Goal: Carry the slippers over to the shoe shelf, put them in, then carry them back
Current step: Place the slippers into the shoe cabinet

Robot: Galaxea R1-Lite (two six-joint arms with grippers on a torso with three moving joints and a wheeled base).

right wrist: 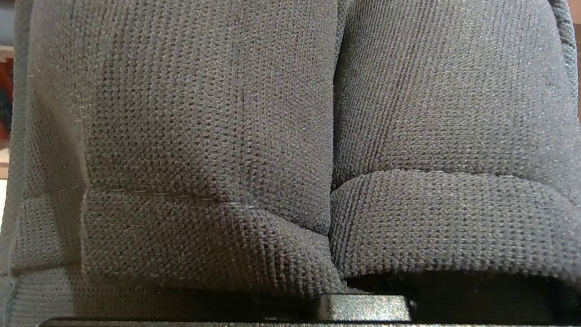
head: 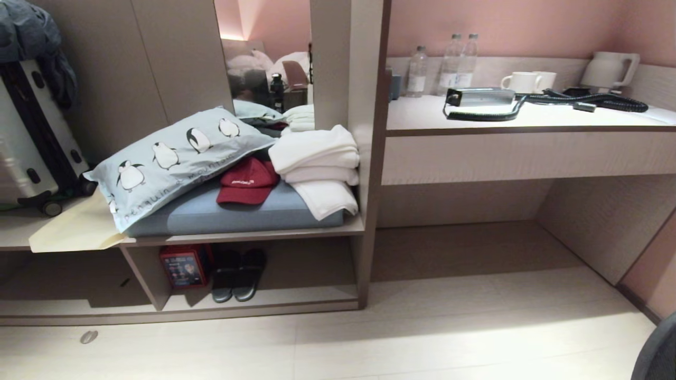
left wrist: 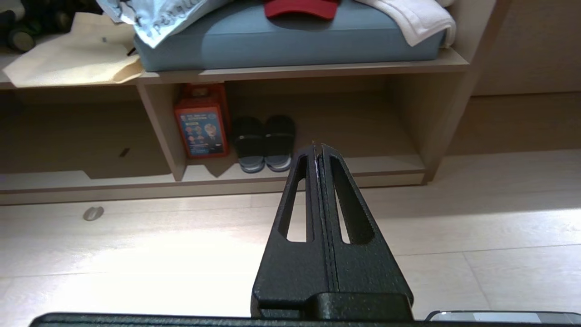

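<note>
The slippers (right wrist: pixel 290 136), two grey-blue knit fabric pieces side by side, fill the right wrist view and press close against the camera. My right gripper is shut on them, and its fingers are hidden under the fabric. A grey-blue rounded edge (head: pixel 657 348) pokes into the lower right corner of the head view. The shoe shelf (head: pixel 296 298) is the low wood-grain cubby with a pale base board (left wrist: pixel 386 165), ahead and to the left. My left gripper (left wrist: pixel 317 147) is shut and empty. It hangs above the floor and points at the shelf.
A darker pair of slides (head: pixel 238 274) and a red box (head: pixel 185 265) stand in the cubby beside the divider panel (head: pixel 142 274). Above lie a blue cushion (head: pixel 264 211), a penguin pillow, a red cap and white towels. To the right, a desk (head: pixel 528 121) stands over a recess.
</note>
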